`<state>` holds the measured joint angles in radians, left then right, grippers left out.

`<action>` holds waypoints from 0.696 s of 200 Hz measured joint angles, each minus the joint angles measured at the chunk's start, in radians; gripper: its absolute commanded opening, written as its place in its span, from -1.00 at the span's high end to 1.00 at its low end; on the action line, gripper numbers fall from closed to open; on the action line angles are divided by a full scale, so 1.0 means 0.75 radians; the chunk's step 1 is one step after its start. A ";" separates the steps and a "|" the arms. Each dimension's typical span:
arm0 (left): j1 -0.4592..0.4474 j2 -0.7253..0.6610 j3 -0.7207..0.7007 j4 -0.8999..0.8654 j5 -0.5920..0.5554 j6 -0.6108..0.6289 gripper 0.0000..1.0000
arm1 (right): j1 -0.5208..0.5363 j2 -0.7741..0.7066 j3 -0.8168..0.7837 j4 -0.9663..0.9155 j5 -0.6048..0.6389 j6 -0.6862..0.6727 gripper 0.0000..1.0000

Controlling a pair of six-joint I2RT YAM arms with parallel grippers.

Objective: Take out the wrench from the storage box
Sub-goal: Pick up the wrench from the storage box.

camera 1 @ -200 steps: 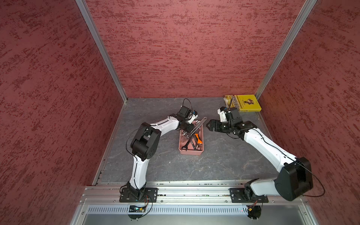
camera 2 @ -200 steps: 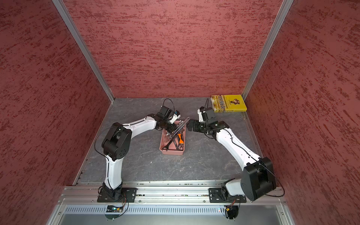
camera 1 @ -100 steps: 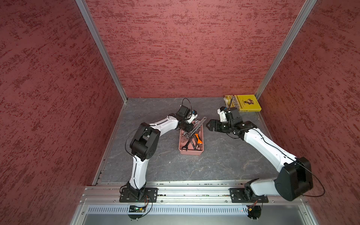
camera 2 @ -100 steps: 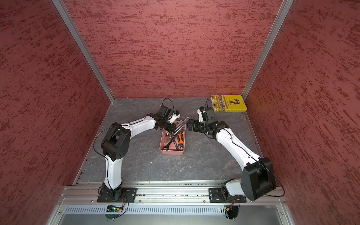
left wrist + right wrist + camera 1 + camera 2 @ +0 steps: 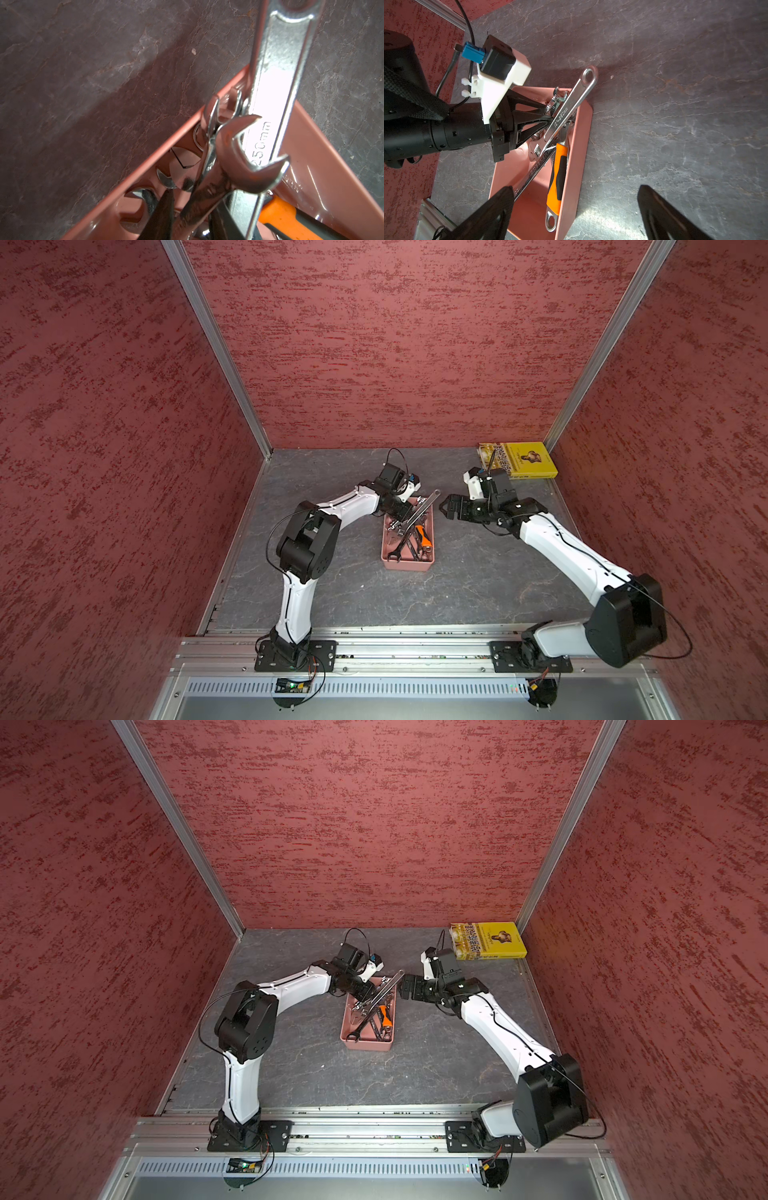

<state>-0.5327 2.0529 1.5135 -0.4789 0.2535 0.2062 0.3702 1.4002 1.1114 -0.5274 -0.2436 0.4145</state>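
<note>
L end effector (image 5: 549, 118) part open around spanner (image 5: 234, 166) | R end effector (image 5: 444, 508) apart | no shift since last look | you've not cleared box (image 5: 407, 566) yet

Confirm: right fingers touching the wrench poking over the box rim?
Apart. Right wrist view: both open fingers sit clear of the wrench, with box and table showing between.

You see in both top views a yellow book (image 5: 519, 459) (image 5: 490, 940) lying flat in the far right corner of the grey, stone-patterned tabletop (image 5: 353, 597), near the back wall (image 5: 395, 344). Red textured walls close three sides and meet at aluminium posts (image 5: 216, 348). A metal rail (image 5: 415, 649) spans the near edge.
</note>
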 measured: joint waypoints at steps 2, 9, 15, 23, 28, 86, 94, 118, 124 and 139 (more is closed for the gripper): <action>0.000 0.000 0.000 -0.001 0.000 0.000 0.37 | 0.000 0.001 0.000 0.000 0.001 0.000 -0.97; 0.000 0.000 0.001 -0.001 0.000 0.000 0.37 | 0.000 0.001 0.000 0.000 0.000 0.000 -0.97; 0.000 0.000 0.002 -0.001 0.000 0.000 0.37 | 0.000 0.002 0.000 0.000 0.000 0.000 -0.97; 0.000 0.000 0.002 -0.001 -0.001 0.000 0.39 | 0.000 0.002 0.000 0.000 0.000 0.000 -0.97; 0.001 0.000 0.003 -0.002 -0.001 0.000 0.41 | 0.000 0.002 0.000 0.000 0.000 0.000 -0.97; 0.014 0.000 0.020 -0.032 0.011 -0.010 0.46 | 0.000 0.011 0.000 0.001 -0.002 0.001 -0.97; 0.015 0.000 0.022 -0.033 0.011 -0.011 0.47 | 0.000 0.012 0.000 0.001 -0.002 0.001 -0.97; 0.023 0.000 0.025 -0.043 0.027 -0.013 0.60 | -0.001 0.018 0.000 0.002 -0.004 0.001 -0.97; 0.023 0.000 0.027 -0.047 0.034 -0.013 0.61 | -0.001 0.021 0.000 0.003 -0.006 0.001 -0.97; 0.024 0.000 0.030 -0.054 0.038 -0.014 0.61 | -0.001 0.028 0.001 0.004 -0.010 0.001 -0.97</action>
<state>-0.5148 2.0529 1.5356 -0.5194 0.2821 0.1959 0.3698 1.4216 1.1118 -0.5243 -0.2508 0.4149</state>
